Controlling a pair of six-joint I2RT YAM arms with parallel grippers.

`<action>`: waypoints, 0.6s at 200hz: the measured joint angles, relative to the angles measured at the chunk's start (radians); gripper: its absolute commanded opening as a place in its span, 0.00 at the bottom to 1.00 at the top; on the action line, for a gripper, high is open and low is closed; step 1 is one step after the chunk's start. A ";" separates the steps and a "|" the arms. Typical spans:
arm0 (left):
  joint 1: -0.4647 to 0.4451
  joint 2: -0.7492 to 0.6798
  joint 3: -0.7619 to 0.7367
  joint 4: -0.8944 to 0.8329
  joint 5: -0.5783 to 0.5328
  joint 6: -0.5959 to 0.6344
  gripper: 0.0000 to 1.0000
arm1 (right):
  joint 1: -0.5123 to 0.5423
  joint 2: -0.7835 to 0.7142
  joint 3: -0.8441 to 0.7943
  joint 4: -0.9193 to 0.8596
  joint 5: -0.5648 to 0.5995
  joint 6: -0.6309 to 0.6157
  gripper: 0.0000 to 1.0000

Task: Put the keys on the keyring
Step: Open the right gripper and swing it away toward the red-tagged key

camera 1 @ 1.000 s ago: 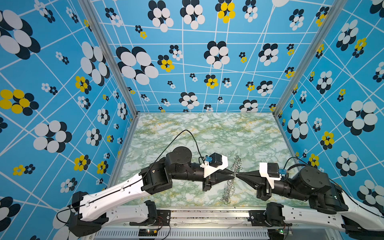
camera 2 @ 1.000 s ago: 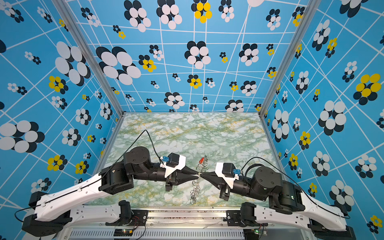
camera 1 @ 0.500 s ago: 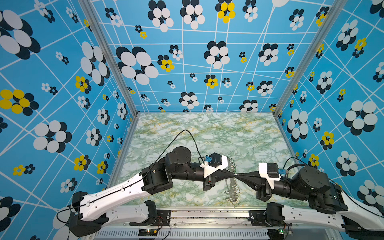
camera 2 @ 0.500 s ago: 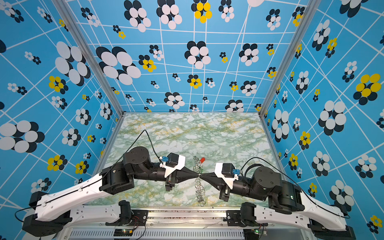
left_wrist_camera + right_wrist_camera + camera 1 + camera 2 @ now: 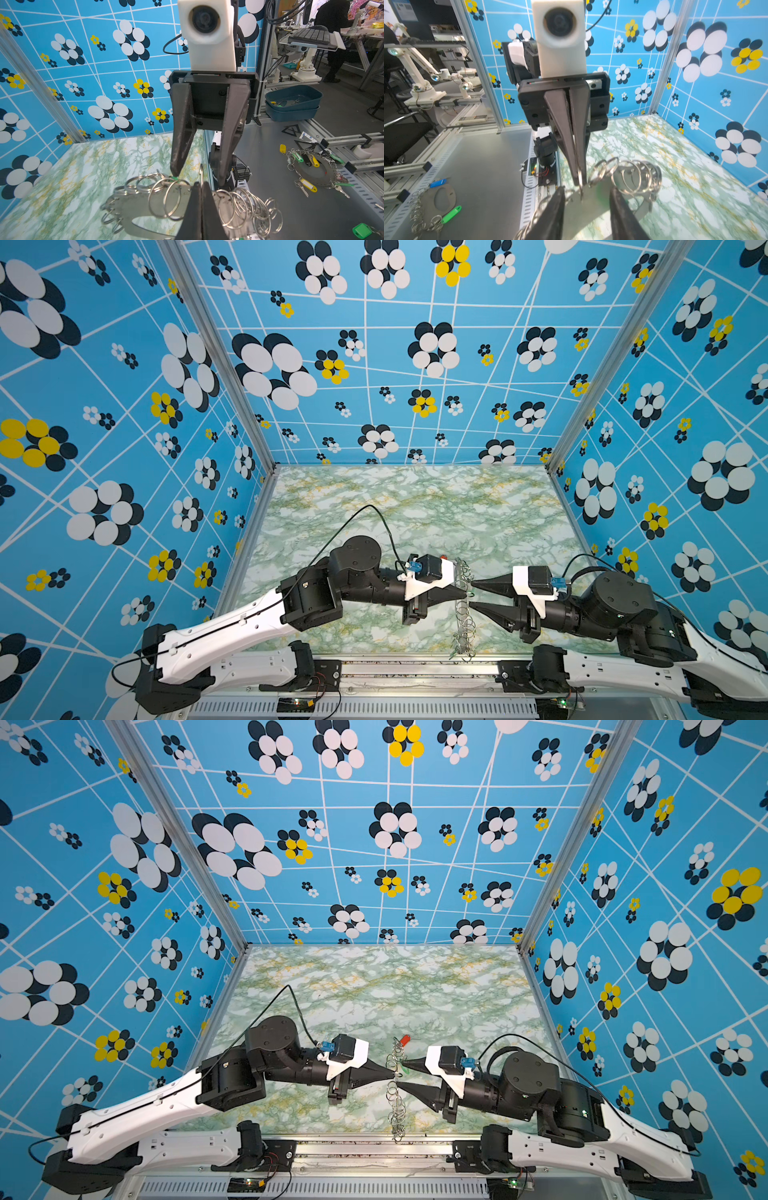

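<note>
- The left gripper [image 5: 201, 184] is clenched on the keyring [image 5: 133, 209] at its ringed edge. Whether the tips pinch the plate or only one wire ring is hard to make out.
- The right gripper [image 5: 586, 188] is released, with its jaws spread to either side of that same edge, facing the left tips.
- In both top views the keyring [image 5: 462, 622] [image 5: 395, 1106] shows edge-on, as a thin line of rings.
- A green tag [image 5: 598, 189] is a blur between the right jaws, and its key is hidden.
- A red tag [image 5: 404, 1040] peeks out beyond both jaws, at the keyring's far end.
</note>
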State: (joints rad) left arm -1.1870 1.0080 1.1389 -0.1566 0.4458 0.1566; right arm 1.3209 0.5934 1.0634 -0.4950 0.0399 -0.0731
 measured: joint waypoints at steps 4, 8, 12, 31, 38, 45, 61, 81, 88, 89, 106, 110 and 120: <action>0.000 -0.007 -0.004 -0.001 0.002 0.008 0.00 | 0.000 -0.001 0.006 -0.011 0.003 0.001 0.50; 0.000 -0.014 -0.008 -0.001 0.003 0.016 0.00 | 0.000 -0.002 0.013 -0.023 0.005 0.000 0.52; 0.000 -0.021 -0.012 -0.001 0.004 0.027 0.00 | 0.000 -0.003 0.019 -0.032 0.006 -0.005 0.52; 0.000 -0.056 -0.026 -0.001 0.013 0.068 0.00 | 0.000 -0.012 0.046 -0.072 0.014 -0.013 0.57; 0.000 -0.065 -0.027 -0.002 0.017 0.082 0.00 | 0.000 -0.015 0.052 -0.082 0.018 -0.018 0.59; 0.000 -0.072 -0.028 -0.002 0.020 0.095 0.00 | 0.000 -0.016 0.057 -0.093 0.023 -0.020 0.61; 0.000 -0.082 -0.028 -0.002 0.028 0.122 0.00 | 0.000 -0.017 0.060 -0.109 0.037 -0.019 0.69; 0.000 -0.085 -0.029 -0.006 0.036 0.143 0.00 | 0.000 -0.025 0.055 -0.124 0.061 -0.010 0.81; 0.000 -0.085 -0.031 -0.006 0.038 0.144 0.00 | 0.000 -0.033 0.049 -0.122 0.071 -0.002 0.85; 0.000 -0.085 -0.031 -0.006 0.039 0.144 0.00 | 0.000 -0.034 0.048 -0.122 0.072 0.002 0.86; 0.005 -0.089 -0.042 -0.003 0.053 0.143 0.00 | 0.000 -0.060 0.020 -0.115 0.095 0.017 0.99; 0.008 -0.091 -0.046 -0.002 0.056 0.143 0.00 | 0.000 -0.063 0.014 -0.115 0.102 0.032 0.99; 0.014 -0.095 -0.056 0.001 0.064 0.140 0.00 | 0.000 -0.069 -0.001 -0.115 0.117 0.040 0.99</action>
State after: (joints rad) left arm -1.1728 0.9134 1.0828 -0.1558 0.5095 0.2970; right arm 1.3209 0.5240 1.0626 -0.6098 0.1570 -0.0326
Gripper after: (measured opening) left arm 0.046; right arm 0.987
